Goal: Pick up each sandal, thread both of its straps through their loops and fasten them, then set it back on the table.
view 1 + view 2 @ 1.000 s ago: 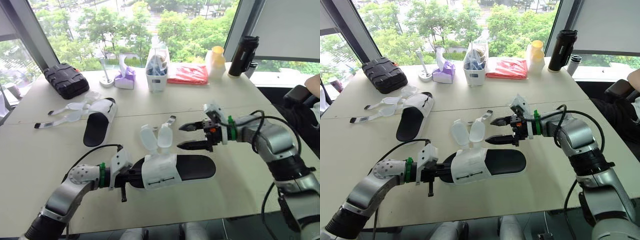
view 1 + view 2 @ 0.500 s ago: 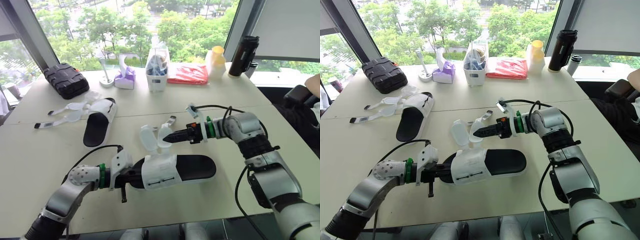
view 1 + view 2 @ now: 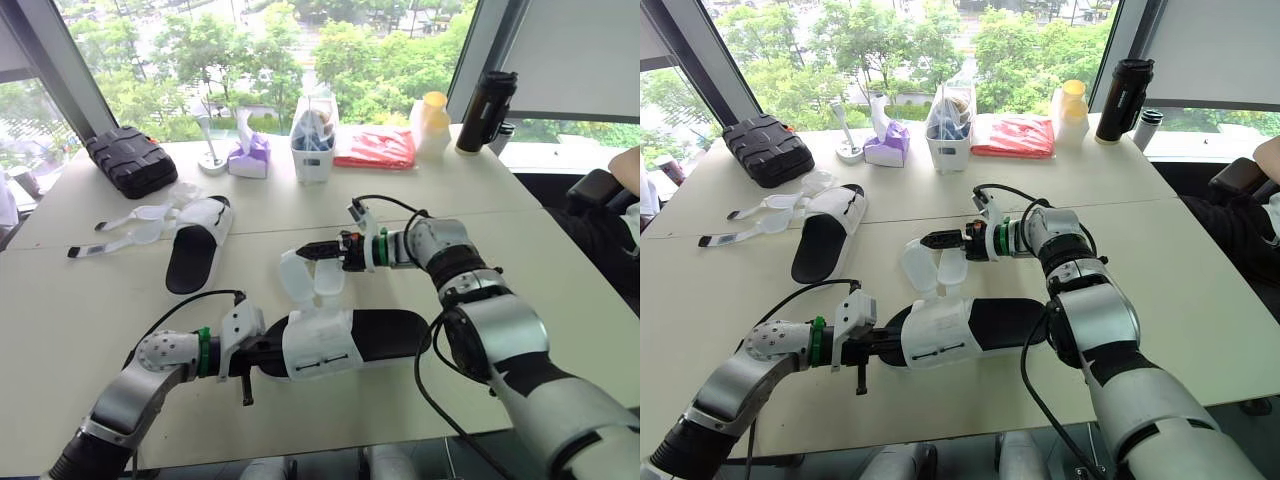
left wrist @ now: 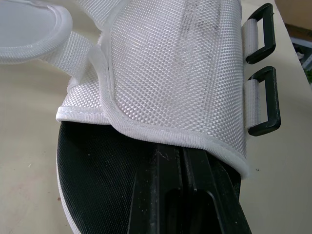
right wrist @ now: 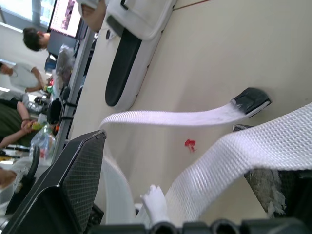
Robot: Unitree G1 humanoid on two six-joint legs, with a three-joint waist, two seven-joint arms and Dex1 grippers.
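The near sandal, white upper on a black sole, lies at the table's front. My left gripper is shut on its sole, the fingers tucked under the upper beside two black loops. Its two white strap flaps stand up behind the upper. My right gripper hovers just above those flaps, open, with a white woven strap lying against one finger. The second sandal rests at the left, its straps spread flat.
Along the far edge stand a black case, a tissue box, a white container, a red packet, a yellow-capped bottle and a black flask. A person's arm shows at the right.
My right gripper has travelled left from beside the sandal to just over its upright strap flaps. The left gripper and the sandal have stayed put.
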